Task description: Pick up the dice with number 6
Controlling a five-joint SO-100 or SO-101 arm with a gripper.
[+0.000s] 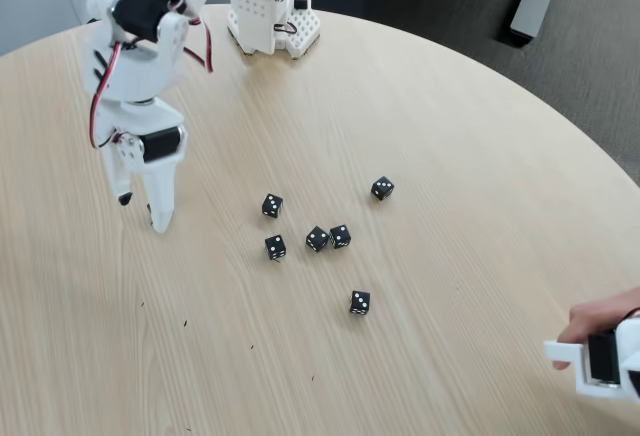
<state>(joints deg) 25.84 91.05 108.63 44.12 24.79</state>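
Black dice [318, 239], pips perhaps illegible, beside white fingers [160, 218].

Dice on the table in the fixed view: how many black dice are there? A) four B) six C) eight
B: six black dice lie on the round table, a loose cluster from the one at upper right to the lowest one, all right of the gripper.
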